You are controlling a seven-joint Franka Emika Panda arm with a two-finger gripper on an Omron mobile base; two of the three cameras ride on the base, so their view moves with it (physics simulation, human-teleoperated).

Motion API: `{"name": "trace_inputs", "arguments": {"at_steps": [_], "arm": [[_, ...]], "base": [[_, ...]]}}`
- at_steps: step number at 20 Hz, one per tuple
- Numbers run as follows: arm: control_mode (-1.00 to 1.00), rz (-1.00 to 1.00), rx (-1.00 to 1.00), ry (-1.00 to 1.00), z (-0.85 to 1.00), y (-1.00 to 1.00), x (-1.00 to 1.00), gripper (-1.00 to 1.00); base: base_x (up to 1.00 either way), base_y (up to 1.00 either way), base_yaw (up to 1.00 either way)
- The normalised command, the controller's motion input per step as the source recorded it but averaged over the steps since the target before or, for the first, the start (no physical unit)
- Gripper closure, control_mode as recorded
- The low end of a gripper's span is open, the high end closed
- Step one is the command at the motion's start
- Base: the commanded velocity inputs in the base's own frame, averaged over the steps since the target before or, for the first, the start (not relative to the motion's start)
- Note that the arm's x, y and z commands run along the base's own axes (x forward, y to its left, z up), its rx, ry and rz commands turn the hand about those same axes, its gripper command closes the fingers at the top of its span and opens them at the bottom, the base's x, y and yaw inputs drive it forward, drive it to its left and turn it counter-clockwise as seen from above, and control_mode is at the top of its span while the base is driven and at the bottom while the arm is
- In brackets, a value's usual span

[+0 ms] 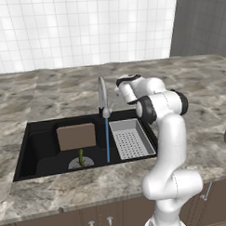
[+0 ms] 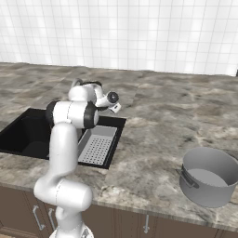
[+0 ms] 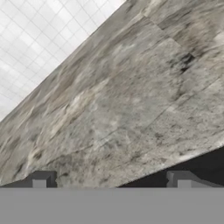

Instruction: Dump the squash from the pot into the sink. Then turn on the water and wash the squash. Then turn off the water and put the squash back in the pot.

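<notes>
Running water falls beside the squash [image 1: 81, 156] in the sink [image 1: 41, 141]; gripper [image 3: 111, 180] spread apart.

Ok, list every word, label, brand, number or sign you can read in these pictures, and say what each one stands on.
None. No text, number or sign appears on the pot, the sink, the faucet, the strainer tray, the brown board, the counter, the tiled wall or the arm.
</notes>
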Motion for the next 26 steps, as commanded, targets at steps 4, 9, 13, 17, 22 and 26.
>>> {"name": "trace_inputs", "arguments": {"at_steps": [4, 9, 13, 17, 22, 26], "arm": [[-1.0, 0.0, -0.08, 0.2, -0.17, -0.24, -0.19, -1.0], [-1.0, 0.0, -0.09, 0.09, -0.01, -0.01, -0.17, -1.0], [-1.0, 0.02, -0.09, 0.07, 0.0, 0.0, -0.07, -1.0], [-1.0, 0.04, -0.1, 0.08, 0.0, 0.01, 0.0, -1.0], [-1.0, 0.05, -0.07, 0.02, -0.01, 0.1, 0.0, -1.0], [-1.0, 0.05, -0.03, 0.0, -0.11, 0.14, -0.01, -1.0]], "base": [[0.0, 0.0, 0.0], [0.0, 0.0, 0.0], [0.0, 0.0, 0.0], [0.0, 0.0, 0.0], [0.0, 0.0, 0.0], [0.0, 0.0, 0.0]]}}
